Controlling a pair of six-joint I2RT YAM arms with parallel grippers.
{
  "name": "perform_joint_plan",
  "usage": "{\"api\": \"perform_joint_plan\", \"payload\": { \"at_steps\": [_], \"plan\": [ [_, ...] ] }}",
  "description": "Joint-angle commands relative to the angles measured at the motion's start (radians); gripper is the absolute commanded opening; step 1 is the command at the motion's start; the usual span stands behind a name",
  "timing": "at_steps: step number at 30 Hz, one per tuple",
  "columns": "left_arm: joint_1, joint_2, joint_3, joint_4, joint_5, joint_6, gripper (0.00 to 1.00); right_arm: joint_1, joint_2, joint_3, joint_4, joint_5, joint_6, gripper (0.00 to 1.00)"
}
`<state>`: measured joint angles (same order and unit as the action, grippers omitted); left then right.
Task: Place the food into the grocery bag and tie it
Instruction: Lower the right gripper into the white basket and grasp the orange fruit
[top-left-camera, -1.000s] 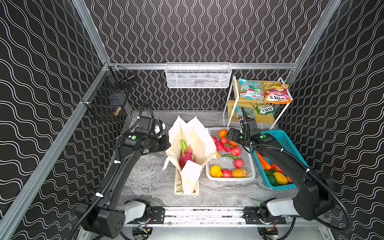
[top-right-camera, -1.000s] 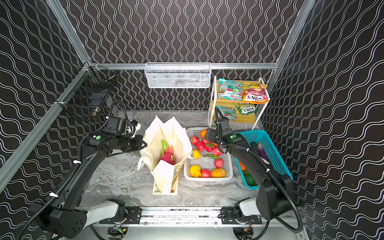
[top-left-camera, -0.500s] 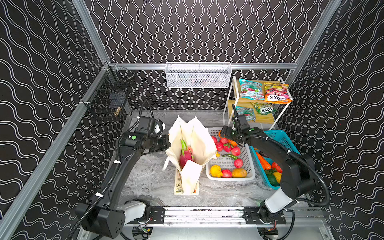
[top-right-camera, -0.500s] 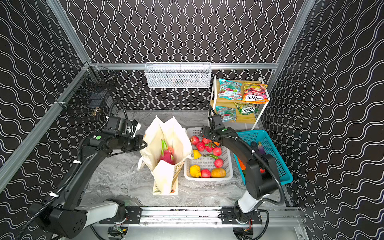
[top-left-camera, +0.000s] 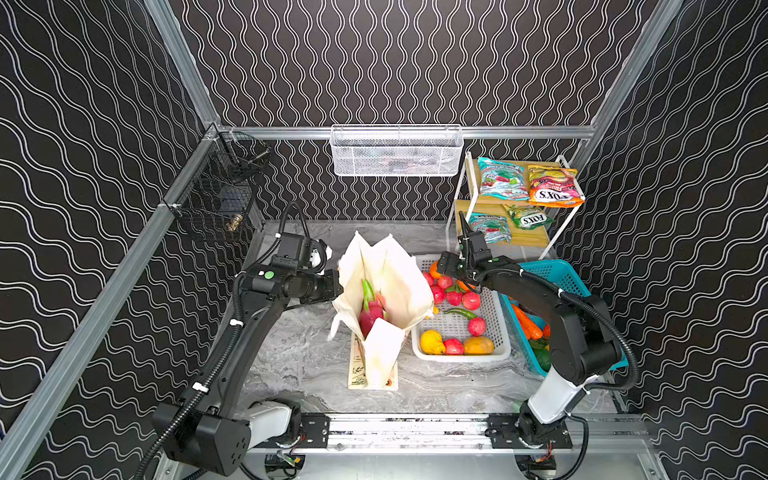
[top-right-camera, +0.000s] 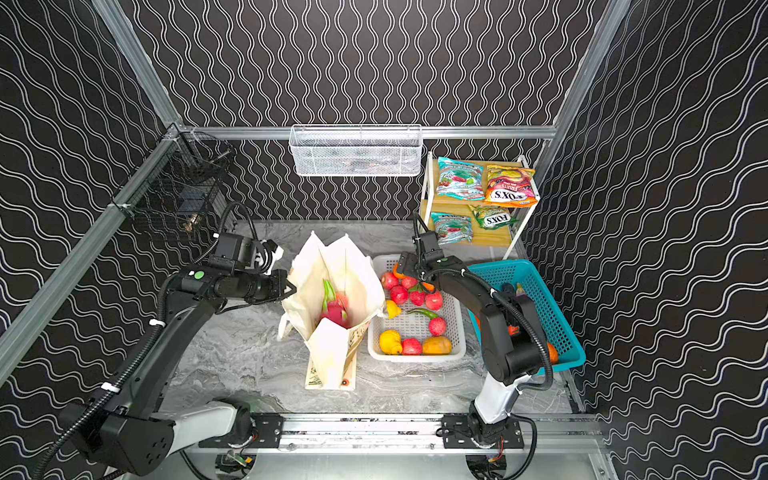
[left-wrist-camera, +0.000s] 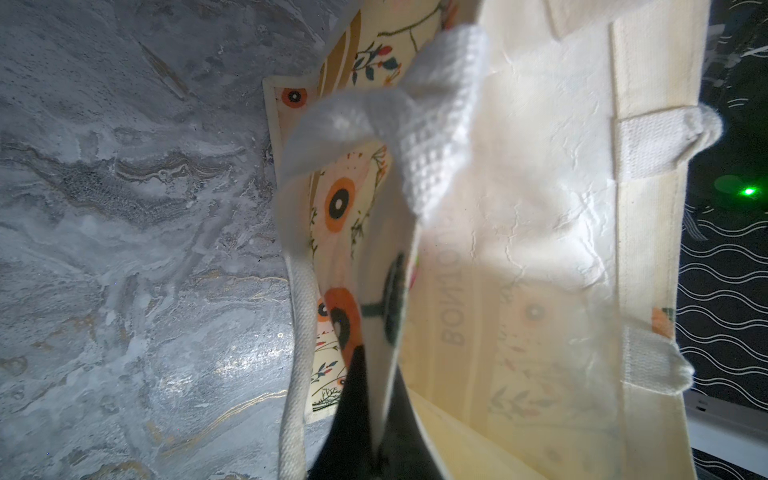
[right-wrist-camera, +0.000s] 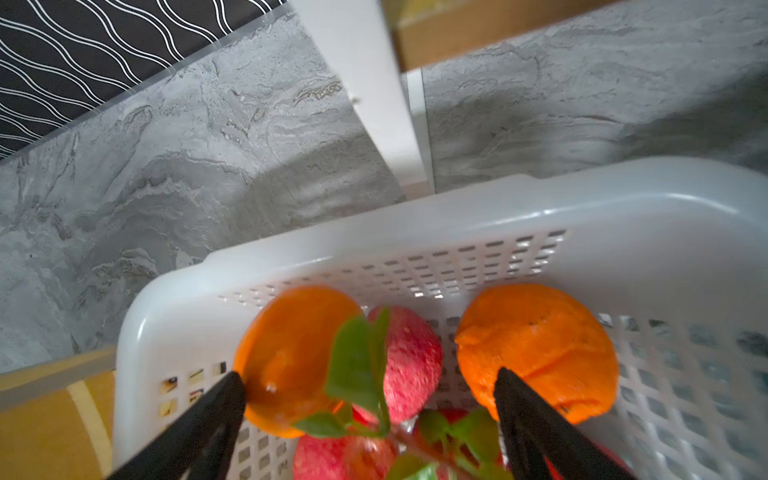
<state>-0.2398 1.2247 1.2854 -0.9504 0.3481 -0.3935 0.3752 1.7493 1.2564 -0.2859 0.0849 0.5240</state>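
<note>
- One second has changed only the right arm: its elbow, earlier stretched out low on the right, is now folded in closer. The right gripper (top-left-camera: 441, 266) has slid toward the back corner of the white basket (top-left-camera: 457, 358). The left arm, bag and fruit lie as before.
- The right gripper's jaws are spread wide and hold nothing. In the wrist view its tips sit just beside two oranges (right-wrist-camera: 540, 345), with a red leafy fruit (right-wrist-camera: 411, 357) between them.
- The left gripper (top-left-camera: 337, 286) is pressed together, pinching the left rim of the grocery bag (top-left-camera: 395, 278) near a white strap handle (left-wrist-camera: 415, 116).
- "FOX'S" and "FRUITS" read upside down on the orange packet (top-left-camera: 555, 189) in both top views. "FOX'S" also appears on the green packet (top-left-camera: 528, 217) one shelf lower. The teal packet (top-left-camera: 500, 178) has print too small to read. Letters beginning "BON" show through the bag's cloth.
- The bag stands upright on the marble table (top-left-camera: 291, 361) between the arms, its long axis vertical and its mouth open upward. The dragon fruit (top-left-camera: 371, 313) stands on end inside, green tips up.
</note>
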Motion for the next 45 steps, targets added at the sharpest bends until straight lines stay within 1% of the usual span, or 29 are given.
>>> {"api": "perform_joint_plan", "payload": {
  "at_steps": [1,5,11,18,19,21,25,28,32,40,45],
  "plan": [
    [0.0,-0.001,0.002,-0.001,0.008,0.005,0.0,0.001,-0.008,0.007,0.011,0.033,0.011,0.98],
    [-0.001,-0.001,0.002,0.001,0.005,0.008,0.0,0.001,-0.045,-0.011,0.018,0.018,-0.028,0.99],
    [-0.001,0.001,-0.006,0.013,0.015,0.002,0.0,0.008,-0.022,0.027,-0.082,-0.081,-0.104,0.99],
    [-0.001,0.002,0.0,0.007,0.011,0.005,0.0,0.054,-0.028,-0.01,-0.126,-0.152,-0.111,0.98],
    [0.0,0.003,0.001,0.006,0.011,0.005,0.0,0.056,-0.03,-0.01,-0.134,-0.149,-0.114,0.98],
    [-0.001,0.006,0.003,0.005,0.012,0.006,0.0,0.093,-0.043,-0.007,-0.152,-0.099,-0.113,0.98],
    [-0.001,0.009,0.008,0.004,0.014,0.007,0.0,0.097,-0.073,-0.005,-0.148,0.041,-0.085,0.99],
    [0.0,0.011,0.011,0.006,0.012,0.006,0.0,0.096,-0.041,0.043,-0.179,0.097,-0.062,0.98],
    [-0.001,0.014,0.014,0.007,0.013,0.004,0.0,0.097,0.035,0.111,-0.222,0.11,-0.028,0.92],
    [0.0,0.013,0.015,0.004,0.01,0.008,0.0,0.099,0.118,0.187,-0.232,0.142,0.027,0.88],
    [0.0,0.01,0.012,0.007,0.008,0.007,0.0,0.099,0.156,0.23,-0.217,0.156,0.056,0.81]
  ]
}}
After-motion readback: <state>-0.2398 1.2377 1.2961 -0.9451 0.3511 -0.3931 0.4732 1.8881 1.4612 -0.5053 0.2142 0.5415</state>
